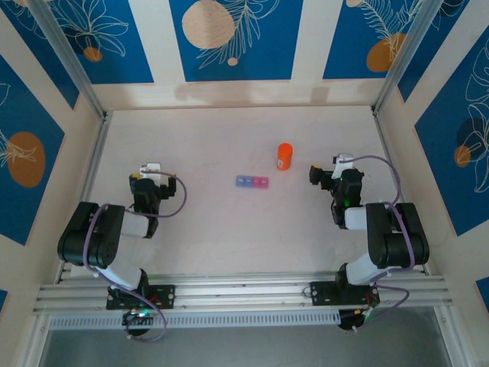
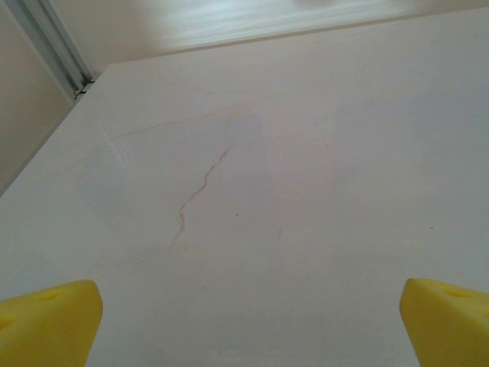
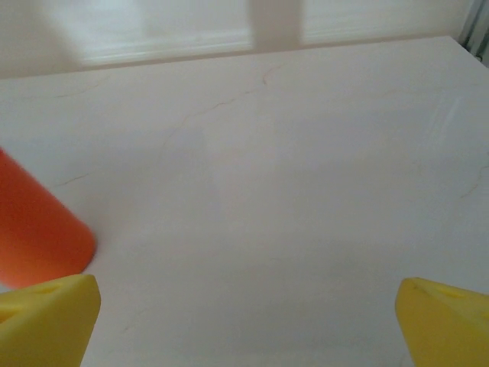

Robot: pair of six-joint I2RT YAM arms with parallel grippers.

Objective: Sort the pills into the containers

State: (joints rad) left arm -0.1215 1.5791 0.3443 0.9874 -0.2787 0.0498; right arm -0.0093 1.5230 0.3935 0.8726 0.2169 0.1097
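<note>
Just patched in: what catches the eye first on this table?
The orange bottle stands upright mid-table, right of centre, with the blue, purple and pink pill-box strip lying just near-left of it. One arm sits at either side, left gripper and right gripper open and empty.

Pale tabletop (image 1: pixel 214 145), blue floral wall panels (image 1: pixel 267 53), aluminium rail (image 1: pixel 244 290)

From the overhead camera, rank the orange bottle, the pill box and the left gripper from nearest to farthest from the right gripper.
1. Orange bottle: just left of the right gripper, slightly farther back.
2. Pill box: mid-table, further left.
3. Left gripper: across the table, on the left side.
</note>
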